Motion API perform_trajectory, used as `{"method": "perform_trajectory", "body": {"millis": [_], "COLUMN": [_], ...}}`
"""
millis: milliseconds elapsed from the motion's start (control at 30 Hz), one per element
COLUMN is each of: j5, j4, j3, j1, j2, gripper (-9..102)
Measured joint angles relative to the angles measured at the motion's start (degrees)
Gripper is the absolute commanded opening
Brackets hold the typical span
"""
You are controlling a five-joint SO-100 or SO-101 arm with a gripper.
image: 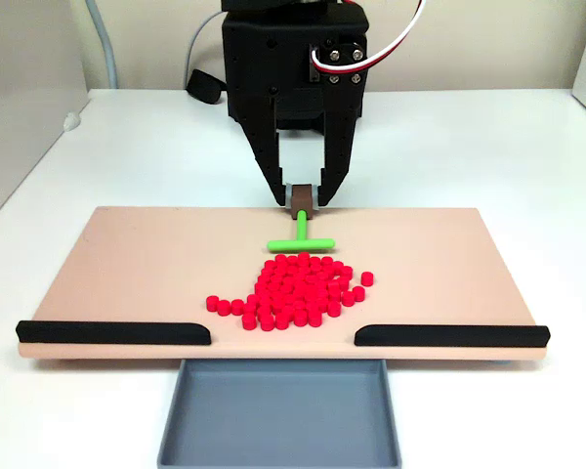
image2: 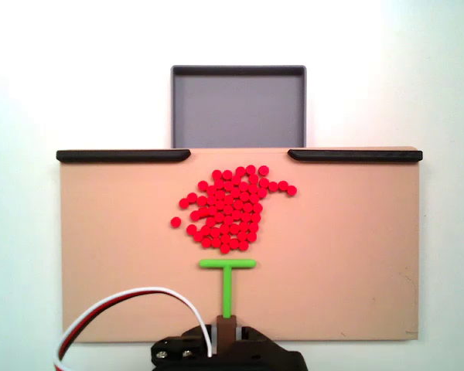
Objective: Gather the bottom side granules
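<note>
Granules (image: 298,290), tiny bright red cylinders, clustered mid-board (image: 127,274), gripper (image: 301,200) clamped on green T-tool's (image: 301,234) brown handle

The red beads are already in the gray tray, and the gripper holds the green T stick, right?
Not quite. In both fixed views the red beads lie piled on the tan board, not in the gray tray. The gripper does hold the green T stick.

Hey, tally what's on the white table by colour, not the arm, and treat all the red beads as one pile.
Red: 1 pile of granules
Green: 1 T-shaped stick
Black: 2 rails
Grey: 1 tray
Tan: 1 board
Total: 6
</note>
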Motion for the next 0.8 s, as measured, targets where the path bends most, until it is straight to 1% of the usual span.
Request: {"method": "perform_trajectory", "body": {"millis": [800], "j5": [-0.53], "j4": [0.0], "j3": [-0.18], "j1": [0.35], "j2": [-1.41], "gripper": [0]}}
